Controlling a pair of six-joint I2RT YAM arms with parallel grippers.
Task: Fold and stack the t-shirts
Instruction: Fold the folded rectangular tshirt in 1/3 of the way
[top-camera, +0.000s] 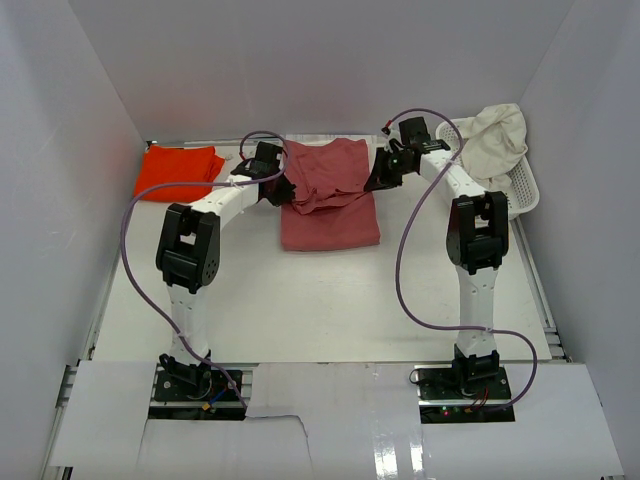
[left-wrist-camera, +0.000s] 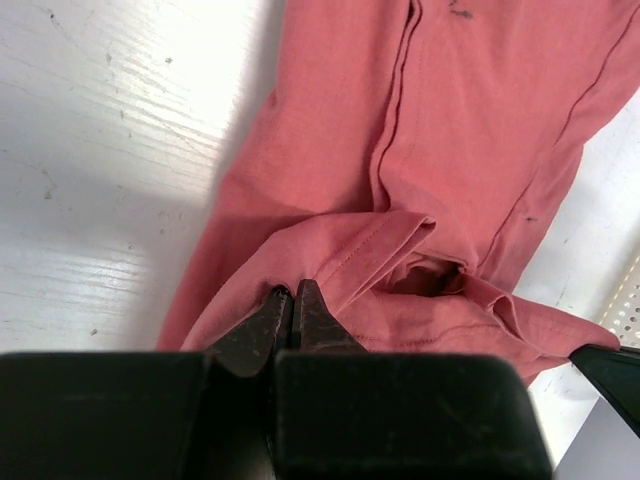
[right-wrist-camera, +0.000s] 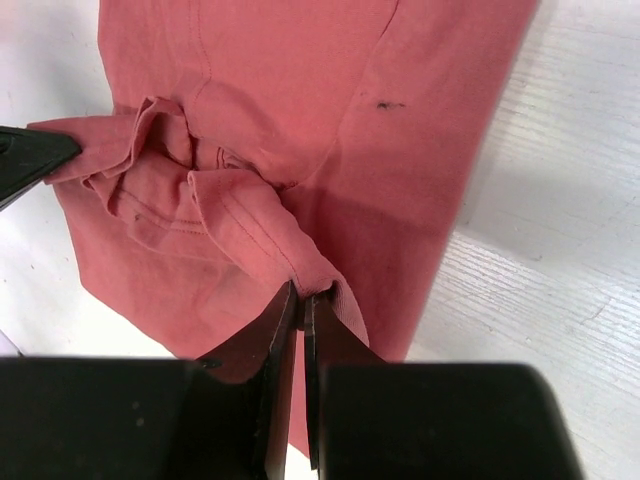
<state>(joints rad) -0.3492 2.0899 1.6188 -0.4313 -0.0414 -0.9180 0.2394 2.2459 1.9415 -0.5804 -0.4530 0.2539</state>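
Note:
The dusty rose-red t-shirt (top-camera: 330, 205) lies at the table's back middle, its far part lifted and bunched between both arms. My left gripper (top-camera: 285, 188) is shut on the shirt's left edge; in the left wrist view the gripper (left-wrist-camera: 294, 292) pinches a fold of the rose cloth (left-wrist-camera: 470, 130). My right gripper (top-camera: 375, 180) is shut on the right edge; in the right wrist view the gripper (right-wrist-camera: 301, 293) clamps a hemmed fold of the shirt (right-wrist-camera: 300, 90). A bright orange-red t-shirt (top-camera: 178, 170) lies folded at the back left. A cream-white t-shirt (top-camera: 497, 138) is draped over the basket.
A white plastic lattice basket (top-camera: 524, 190) stands at the back right, beside the right arm. White walls close in the table on the left, back and right. Purple cables loop from both arms above the table.

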